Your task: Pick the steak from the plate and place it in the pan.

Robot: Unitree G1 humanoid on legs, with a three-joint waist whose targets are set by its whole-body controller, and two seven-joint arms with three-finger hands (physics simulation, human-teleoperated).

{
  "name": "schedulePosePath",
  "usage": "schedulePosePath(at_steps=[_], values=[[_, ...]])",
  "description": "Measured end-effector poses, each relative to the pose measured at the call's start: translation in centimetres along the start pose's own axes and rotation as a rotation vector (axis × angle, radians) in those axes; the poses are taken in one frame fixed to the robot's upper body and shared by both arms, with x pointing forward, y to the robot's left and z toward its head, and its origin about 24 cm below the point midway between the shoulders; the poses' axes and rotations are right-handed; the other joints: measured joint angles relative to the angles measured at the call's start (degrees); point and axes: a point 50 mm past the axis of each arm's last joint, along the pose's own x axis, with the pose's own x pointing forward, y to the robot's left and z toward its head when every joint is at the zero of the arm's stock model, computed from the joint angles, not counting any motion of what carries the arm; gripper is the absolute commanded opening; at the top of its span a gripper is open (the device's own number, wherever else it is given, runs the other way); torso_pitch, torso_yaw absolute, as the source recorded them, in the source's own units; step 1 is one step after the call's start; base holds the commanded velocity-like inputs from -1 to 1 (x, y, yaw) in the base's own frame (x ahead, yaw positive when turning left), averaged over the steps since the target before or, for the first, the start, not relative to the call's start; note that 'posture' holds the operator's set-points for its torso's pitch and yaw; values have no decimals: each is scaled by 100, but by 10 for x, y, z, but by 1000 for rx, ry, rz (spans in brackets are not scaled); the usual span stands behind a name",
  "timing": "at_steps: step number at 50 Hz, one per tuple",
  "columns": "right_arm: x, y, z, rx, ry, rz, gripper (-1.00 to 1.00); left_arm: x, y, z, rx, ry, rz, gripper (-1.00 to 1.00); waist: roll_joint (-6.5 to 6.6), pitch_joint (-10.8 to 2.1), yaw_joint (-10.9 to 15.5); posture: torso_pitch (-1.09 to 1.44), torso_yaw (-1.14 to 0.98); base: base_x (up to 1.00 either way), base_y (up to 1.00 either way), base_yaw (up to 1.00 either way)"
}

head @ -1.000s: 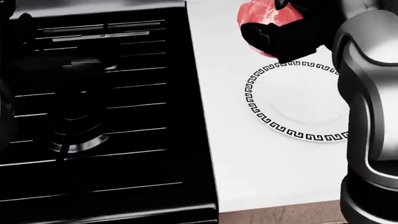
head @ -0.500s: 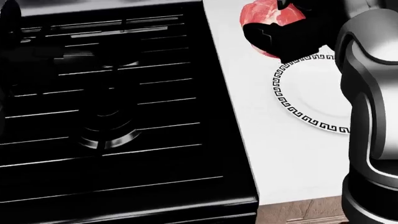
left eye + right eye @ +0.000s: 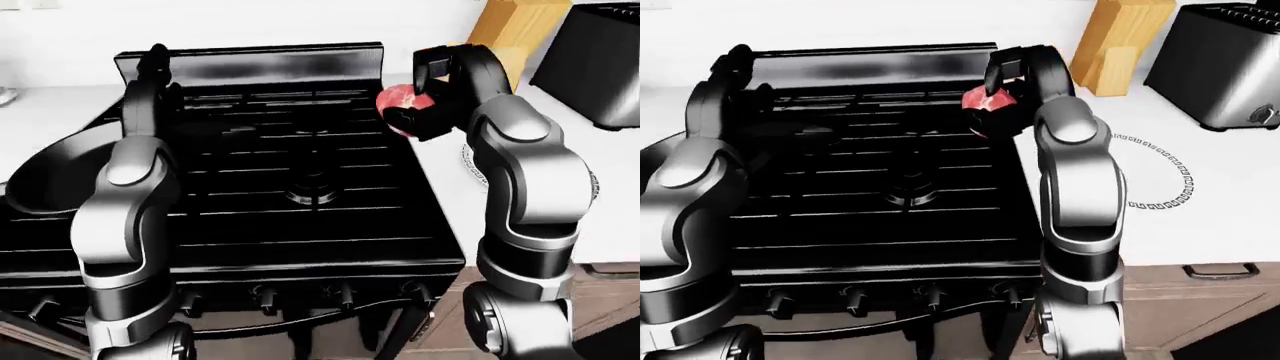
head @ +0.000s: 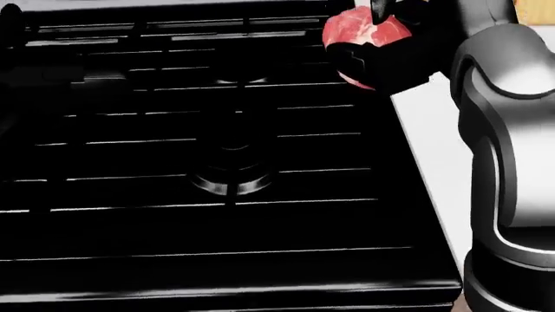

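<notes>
A red steak [image 4: 360, 31] is held in my right hand [image 4: 375, 60], whose black fingers are shut round it, above the upper right part of the black stove [image 3: 300, 187]. The white plate [image 3: 1185, 178] with a black key-pattern rim lies bare on the counter to the right of the stove, partly behind my right arm. Only part of the dark pan [image 3: 48, 174] shows at the stove's left side in the left-eye view, behind my left arm. My left hand [image 3: 154, 61] is raised near the stove's backguard, open, with nothing in it.
A wooden knife block [image 3: 1118, 39] and a steel toaster [image 3: 1225, 66] stand on the white counter [image 3: 1200, 232] at the upper right. A burner ring [image 4: 232, 184] sits mid-stove under the grates. Knobs [image 3: 268, 298] line the stove's lower face.
The camera has swung left: the stove slides right and fills the head view, and the plate leaves it. My right hand with the steak now hangs over the stove instead of the counter.
</notes>
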Motion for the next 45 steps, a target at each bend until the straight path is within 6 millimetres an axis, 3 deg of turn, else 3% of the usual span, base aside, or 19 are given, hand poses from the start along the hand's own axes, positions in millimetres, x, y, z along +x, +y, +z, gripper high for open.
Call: schedulePosePath(at_steps=[3,8,11,12,15,18,23,26,30,34,39,41,45], values=[[2,11,-4,-6,26,63,-100,1,6,-5,3,26,34,100,-47,-50,97,0,0,0,0,67],[0,5,5,0,-6,46,-100,0,3,0,4,1,20,100,-417,7,59,0,0,0,14,54],[-3,1,13,-3,-50,24,-100,-1,3,6,-2,-26,23,100,-854,90,-216,0,0,0,67,0],[-3,-2,11,-1,-46,12,-100,-2,-1,3,-3,-20,12,100,-828,114,-244,0,0,0,66,0],[-1,-8,-2,10,16,-22,-100,0,-9,-11,4,46,-32,100,-717,-17,-271,0,0,0,67,0],[1,-7,-8,12,29,-31,-100,0,-8,-7,1,32,-31,100,-536,-21,-266,0,0,0,68,0],[5,-3,-13,8,46,-23,-100,-3,-6,4,-3,-31,-29,100,-107,25,-260,0,0,0,67,0],[4,-5,-7,8,21,-18,-100,-2,-3,2,-1,-24,-24,100,262,-52,-231,0,0,0,67,0],[3,2,-6,5,23,33,-100,-2,4,-12,3,38,19,100,44,15,-136,0,0,0,67,0],[2,-1,-1,10,-4,20,-100,-1,1,-8,5,17,5,100,-293,6,-122,0,0,0,67,0],[-2,-3,1,8,-26,13,-100,-2,-3,0,1,-5,0,100,-516,23,-68,0,0,0,66,0],[-3,-7,-3,12,-15,0,-100,-1,-8,0,-1,-11,-13,100,-439,41,-144,0,0,0,57,0],[4,-7,-19,19,69,-22,-100,4,-13,-12,5,42,-41,100,-489,-96,-160,0,0,0,51,0]])
